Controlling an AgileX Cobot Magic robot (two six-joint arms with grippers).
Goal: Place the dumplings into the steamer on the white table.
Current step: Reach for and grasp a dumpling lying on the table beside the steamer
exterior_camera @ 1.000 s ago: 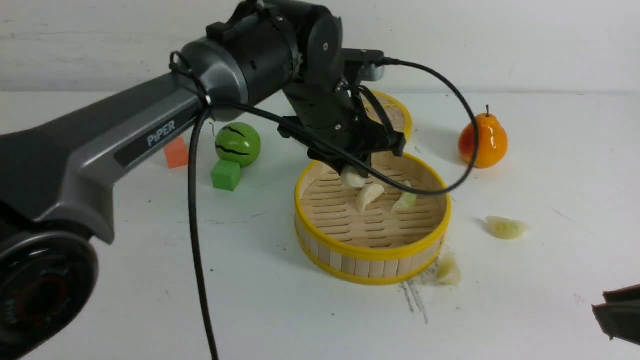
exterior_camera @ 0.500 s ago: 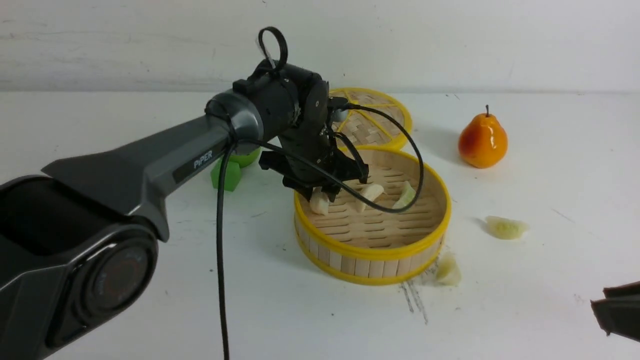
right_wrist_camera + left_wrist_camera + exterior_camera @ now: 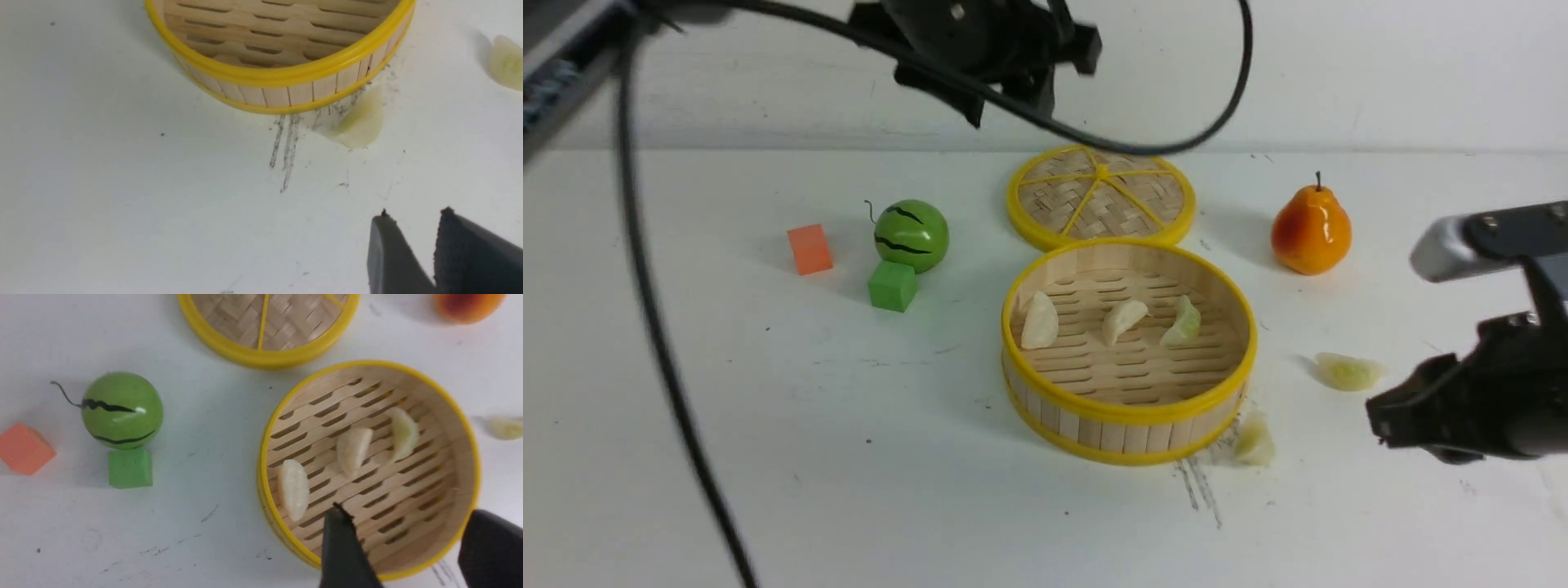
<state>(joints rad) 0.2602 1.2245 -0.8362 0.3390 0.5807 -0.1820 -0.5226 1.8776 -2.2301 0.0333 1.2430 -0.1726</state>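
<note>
The steamer point(image 3: 1129, 412) stands mid-table on the white table point(image 3: 768, 457). On its slats lie three dumplings: a cream one point(image 3: 1039, 320) at the left, a cream one point(image 3: 1124, 318) in the middle and a pale green one point(image 3: 1183, 321). Two pale green dumplings lie on the table, one point(image 3: 1254, 441) against the steamer's front right and one point(image 3: 1347, 371) further right. My left gripper point(image 3: 407, 510) hangs open and empty high above the steamer. My right gripper point(image 3: 415, 213) is well above the table at the right, jaws slightly apart with nothing between them, short of the nearer dumpling point(image 3: 361, 120).
The woven lid point(image 3: 1101, 196) lies flat behind the steamer. An orange pear point(image 3: 1311, 229) stands at the back right. A green striped ball point(image 3: 912, 235), a green cube point(image 3: 892, 286) and an orange cube point(image 3: 809, 249) sit at the left. Dark scratches point(image 3: 1196, 482) mark the table.
My left gripper let go of a cream dumpling at the steamer's left side and rose high above it. My right arm came in from the lower right corner towards the loose dumplings.
</note>
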